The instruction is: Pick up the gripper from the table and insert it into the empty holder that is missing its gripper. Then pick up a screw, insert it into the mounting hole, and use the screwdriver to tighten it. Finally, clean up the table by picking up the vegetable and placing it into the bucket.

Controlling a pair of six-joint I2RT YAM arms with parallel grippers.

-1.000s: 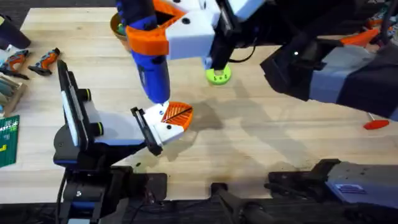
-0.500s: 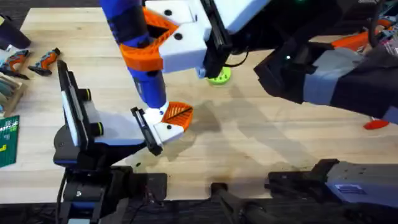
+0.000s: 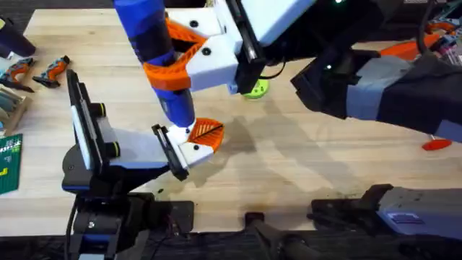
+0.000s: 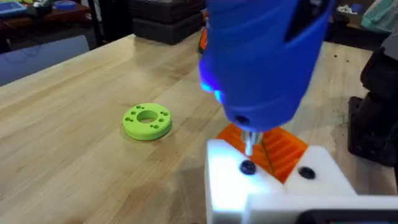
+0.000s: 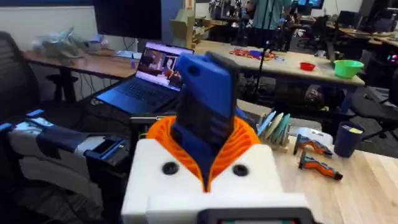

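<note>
Since the earlier frames the screwdriver (image 3: 155,61) has been shifted slightly toward the table's left side and tilted a little more, while the holder (image 3: 186,148) has stayed put. The blue driver is clamped between the orange-padded fingers of the right gripper (image 3: 184,54) (closed firmly on its body), its metal tip (image 4: 250,143) brought down just above a dark screw (image 4: 247,167) in the white holder block. The orange gripper (image 4: 273,149) is seated in that holder. The left gripper (image 3: 189,144) is shut. A lime-green disc (image 4: 147,120) lies nearby.
</note>
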